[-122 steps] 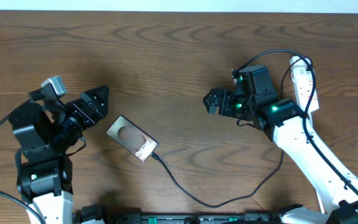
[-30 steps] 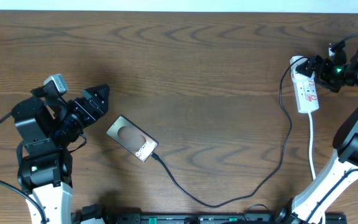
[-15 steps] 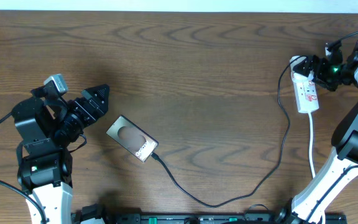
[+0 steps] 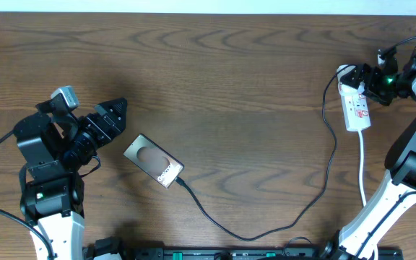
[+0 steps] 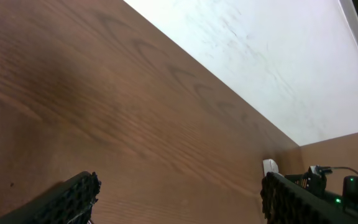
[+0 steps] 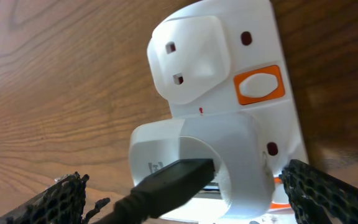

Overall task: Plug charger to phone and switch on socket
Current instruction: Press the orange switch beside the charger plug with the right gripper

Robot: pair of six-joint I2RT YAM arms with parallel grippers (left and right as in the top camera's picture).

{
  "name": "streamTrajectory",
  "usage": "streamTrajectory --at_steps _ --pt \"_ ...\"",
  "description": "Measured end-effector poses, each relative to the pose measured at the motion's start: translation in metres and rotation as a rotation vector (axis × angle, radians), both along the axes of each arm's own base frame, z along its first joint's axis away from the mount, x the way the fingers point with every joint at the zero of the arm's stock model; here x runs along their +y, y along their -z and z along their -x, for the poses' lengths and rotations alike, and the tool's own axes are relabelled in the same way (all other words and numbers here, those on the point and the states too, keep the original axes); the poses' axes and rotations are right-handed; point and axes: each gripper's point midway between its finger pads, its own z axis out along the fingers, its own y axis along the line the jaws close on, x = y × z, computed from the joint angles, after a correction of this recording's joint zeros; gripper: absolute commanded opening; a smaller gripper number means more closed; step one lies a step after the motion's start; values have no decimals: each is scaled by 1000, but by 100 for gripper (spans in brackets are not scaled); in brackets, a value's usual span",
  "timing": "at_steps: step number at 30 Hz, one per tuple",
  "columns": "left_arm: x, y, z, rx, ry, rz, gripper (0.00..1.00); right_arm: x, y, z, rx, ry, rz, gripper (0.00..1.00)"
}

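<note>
Nearest me, at 6 o'clock on the brown wood-grain table (image 4: 230, 65), the thin black charger cable (image 4: 245, 237) lies in a loose loop. Its small black plug tip (image 4: 182, 181) sits against the lower end of the flat bronze-brown phone (image 4: 154, 160), which lies at about 8 o'clock. It looks seated, though I cannot confirm that from overhead. Neither has shifted in the last 4 seconds.

The left gripper (image 4: 120, 119) hovers at 9 o'clock, just beside the phone. Its fingers are spread with nothing between them, and it has not moved.

The change is on my right. About 4 seconds ago the right gripper (image 4: 365, 78) was mid-table; now it is far out at 2 o'clock over the white power-strip socket (image 4: 356, 105), and it has barely moved in the last second. Its wrist view shows the fingers wide apart on either side of a white adapter block (image 6: 197, 155) that carries the cable, gripping nothing. 1 orange rocker switch (image 6: 260, 86) shows at 1 o'clock from that block.

I judge plugging in done and the switch press pending. I cannot tell which rocker serves the adapter's outlet.
</note>
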Motion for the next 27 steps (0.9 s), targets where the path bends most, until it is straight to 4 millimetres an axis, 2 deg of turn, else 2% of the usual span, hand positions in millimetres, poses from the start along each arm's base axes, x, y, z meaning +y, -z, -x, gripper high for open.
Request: streamTrajectory --at_steps 5,27 --pt "0 0 0 0 0 0 86 8 -3 0 2 -13 -21 99" --pt "0 0 0 1 0 0 86 10 -4 1 4 -26 -28 99"
